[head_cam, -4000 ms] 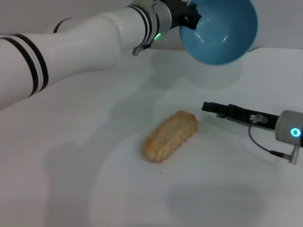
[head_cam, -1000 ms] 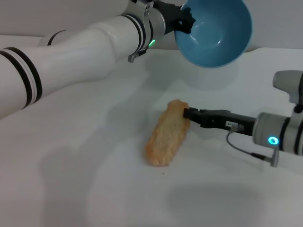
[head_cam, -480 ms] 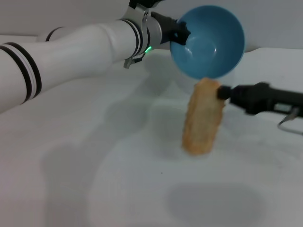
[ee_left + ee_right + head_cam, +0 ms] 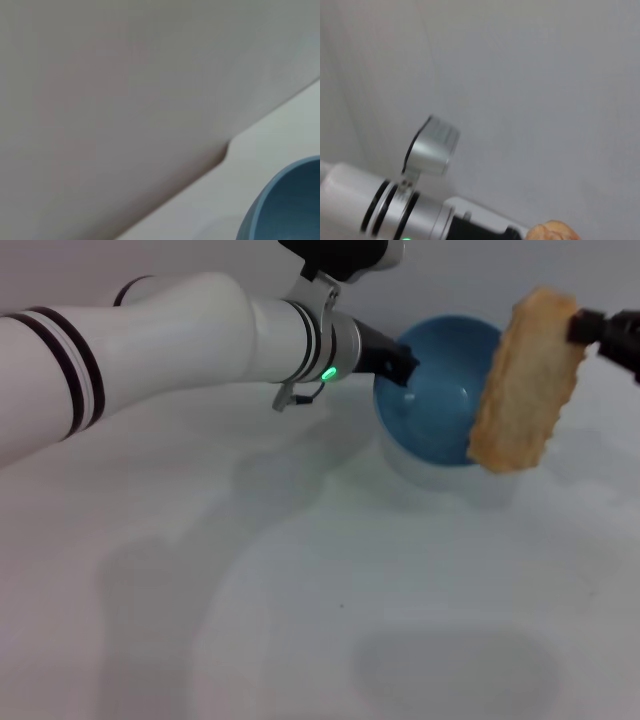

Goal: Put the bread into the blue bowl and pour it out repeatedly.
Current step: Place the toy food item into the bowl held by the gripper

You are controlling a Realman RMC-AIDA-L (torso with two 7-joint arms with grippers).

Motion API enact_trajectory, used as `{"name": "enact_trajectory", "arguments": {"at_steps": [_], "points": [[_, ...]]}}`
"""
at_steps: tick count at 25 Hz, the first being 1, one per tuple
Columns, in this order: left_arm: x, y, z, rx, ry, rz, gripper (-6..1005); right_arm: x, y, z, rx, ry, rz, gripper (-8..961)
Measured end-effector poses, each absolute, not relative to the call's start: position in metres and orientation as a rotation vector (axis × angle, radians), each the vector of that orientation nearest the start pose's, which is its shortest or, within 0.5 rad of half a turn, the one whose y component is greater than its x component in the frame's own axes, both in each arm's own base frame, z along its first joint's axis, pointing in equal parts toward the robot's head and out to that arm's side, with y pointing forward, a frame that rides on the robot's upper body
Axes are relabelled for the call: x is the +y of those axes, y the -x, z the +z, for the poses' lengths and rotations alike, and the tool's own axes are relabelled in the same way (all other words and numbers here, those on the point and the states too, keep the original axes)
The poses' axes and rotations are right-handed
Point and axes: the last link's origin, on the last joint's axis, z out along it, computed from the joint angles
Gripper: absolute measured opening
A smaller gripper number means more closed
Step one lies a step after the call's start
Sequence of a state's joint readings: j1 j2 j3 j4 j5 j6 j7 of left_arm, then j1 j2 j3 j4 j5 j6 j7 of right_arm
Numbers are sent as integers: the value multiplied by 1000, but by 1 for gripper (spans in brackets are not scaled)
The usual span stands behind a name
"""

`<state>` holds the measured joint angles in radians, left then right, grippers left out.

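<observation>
1. the step in hand looks like putting the bread [image 4: 522, 380] into the blue bowl [image 4: 440, 400]. the bread is up in the air, hanging long end down, just beside the blue bowl and partly in front of its rim.
2. the right tool [image 4: 590, 328] is closed on the top end of the bread. only its dark tip shows, at the far edge of the head view.
3. the left tool [image 4: 400, 365] grips the rim of the blue bowl on the side away from the bread. the bowl is tipped so we can see inside it, and nothing is in it. i cannot tell if the bowl touches the tabletop [image 4: 300, 620] or hangs just over it.
4. i think the next move needs the bread brought over the mouth of the blue bowl, then let go. the bowl may need to turn mouth up first, or the bread could slide out.
5. the tabletop under the blue bowl is plain white and smooth, with soft shadows on it.
6. behind the blue bowl there is a plain pale wall [image 4: 125, 75].
</observation>
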<state>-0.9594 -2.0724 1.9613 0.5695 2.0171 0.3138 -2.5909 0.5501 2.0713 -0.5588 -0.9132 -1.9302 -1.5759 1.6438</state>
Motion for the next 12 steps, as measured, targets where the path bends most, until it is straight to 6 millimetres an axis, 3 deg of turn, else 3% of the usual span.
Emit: {"name": "enact_trajectory", "arguments": {"at_steps": [5,12], "points": [[432,135,-127,-741,2408,-72,-1,366,-244,80,691,2425,828,62],[426,126,-131,-727,2444,-86,-1,372,-258,62,774,2377,817,61]]}}
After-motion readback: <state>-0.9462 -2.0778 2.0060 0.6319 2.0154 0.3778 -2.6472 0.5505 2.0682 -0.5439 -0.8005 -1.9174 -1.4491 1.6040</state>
